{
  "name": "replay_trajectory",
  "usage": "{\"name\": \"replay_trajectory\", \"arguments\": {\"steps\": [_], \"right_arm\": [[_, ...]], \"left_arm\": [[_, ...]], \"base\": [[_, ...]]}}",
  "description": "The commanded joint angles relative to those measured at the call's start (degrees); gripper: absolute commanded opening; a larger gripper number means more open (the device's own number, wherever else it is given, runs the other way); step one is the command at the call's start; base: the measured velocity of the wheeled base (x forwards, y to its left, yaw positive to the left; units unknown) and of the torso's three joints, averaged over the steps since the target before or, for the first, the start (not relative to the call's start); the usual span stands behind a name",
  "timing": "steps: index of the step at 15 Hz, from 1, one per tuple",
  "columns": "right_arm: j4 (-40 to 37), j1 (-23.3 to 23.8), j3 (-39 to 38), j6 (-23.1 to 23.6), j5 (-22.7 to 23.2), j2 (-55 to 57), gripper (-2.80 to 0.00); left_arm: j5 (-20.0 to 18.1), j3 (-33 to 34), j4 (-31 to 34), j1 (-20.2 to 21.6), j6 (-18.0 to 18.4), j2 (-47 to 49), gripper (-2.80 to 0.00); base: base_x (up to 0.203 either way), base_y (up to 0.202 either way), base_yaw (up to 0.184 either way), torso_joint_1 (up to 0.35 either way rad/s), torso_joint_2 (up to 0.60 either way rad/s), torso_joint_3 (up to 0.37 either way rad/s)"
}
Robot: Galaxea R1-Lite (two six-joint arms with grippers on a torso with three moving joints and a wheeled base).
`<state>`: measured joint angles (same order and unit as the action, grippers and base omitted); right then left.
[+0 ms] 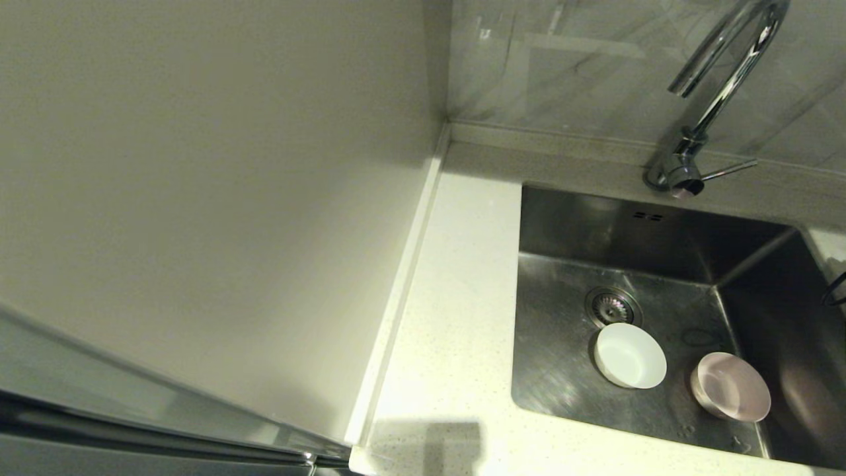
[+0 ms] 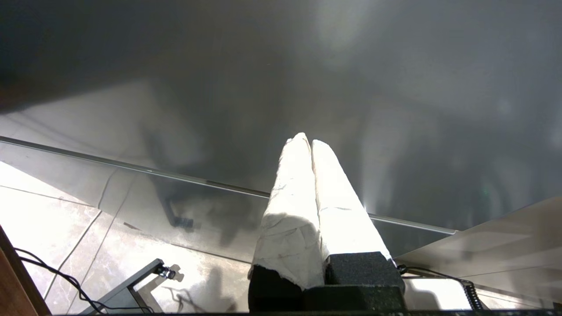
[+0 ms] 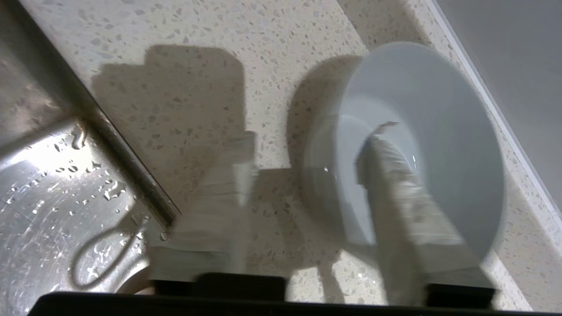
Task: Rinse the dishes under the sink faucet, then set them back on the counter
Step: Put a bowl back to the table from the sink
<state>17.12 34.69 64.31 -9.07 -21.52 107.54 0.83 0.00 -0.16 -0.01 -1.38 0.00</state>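
3 bowls counted. 1 grey-blue bowl [image 3: 421, 145] sits on the speckled counter [image 1: 456, 311] right of the sink [image 1: 562, 370], near the upstand; right gripper [image 3: 307, 153] spread wide astride its rim, 1 finger [image 3: 395, 197] inside, nothing gripped. 2 bowls in the basin: white bowl [image 1: 630, 355] just near of the drain strainer [image 1: 613, 306], pink bowl [image 1: 730, 386] right of it. 1 faucet [image 1: 720, 92] at far edge. Left gripper [image 2: 306, 140] parked, fingers pressed together.

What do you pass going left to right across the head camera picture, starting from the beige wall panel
Beige wall panel → counter → sink's left wall → white bowl → pink bowl. The faucet and drain overlap the bowls sideways, so I leave them out.
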Motion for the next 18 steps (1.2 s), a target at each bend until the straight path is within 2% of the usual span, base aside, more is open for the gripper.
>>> {"name": "replay_trajectory", "arguments": {"steps": [1, 6, 8, 10, 12, 15, 18], "right_arm": [[0.11, 0.02, -0.04, -0.14, 0.06, -1.44, 0.0], [-0.59, -0.09, -0.3, -0.23, 1.91, -9.84, 0.0], [-3.67, -1.32, -0.6, -0.28, 4.72, -14.27, 0.0], [-9.27, -6.01, -2.47, -1.88, 7.88, -18.68, 0.0], [-13.71, -11.81, -7.5, -2.84, 10.24, -22.88, 0.0], [-15.16, -18.21, -17.47, -3.52, 10.84, -26.79, 0.0], [-15.18, -19.48, -24.82, -3.74, 10.29, -32.46, 0.0]], "left_arm": [[0.05, 0.0, -0.02, 0.01, -0.03, -0.18, -2.8], [0.05, 0.0, -0.02, 0.01, -0.03, -0.18, -2.8], [0.07, 0.0, -0.02, 0.0, 0.0, -0.26, -2.8], [0.05, 0.0, -0.02, 0.01, -0.03, -0.18, -2.8], [0.05, 0.0, -0.02, 0.01, -0.03, -0.18, -2.8], [0.05, 0.0, -0.02, -0.05, -0.03, -0.18, -2.8], [0.05, 0.0, -0.02, -0.04, -0.03, -0.18, -2.8]], "base": [[0.0, 0.0, 0.0, 0.0, 0.0, 0.0], [0.0, 0.0, 0.0, 0.0, 0.0, 0.0], [0.0, 0.0, 0.0, 0.0, 0.0, 0.0], [0.0, 0.0, 0.0, 0.0, 0.0, 0.0], [0.0, 0.0, 0.0, 0.0, 0.0, 0.0], [0.0, 0.0, 0.0, 0.0, 0.0, 0.0], [0.0, 0.0, 0.0, 0.0, 0.0, 0.0]]}}
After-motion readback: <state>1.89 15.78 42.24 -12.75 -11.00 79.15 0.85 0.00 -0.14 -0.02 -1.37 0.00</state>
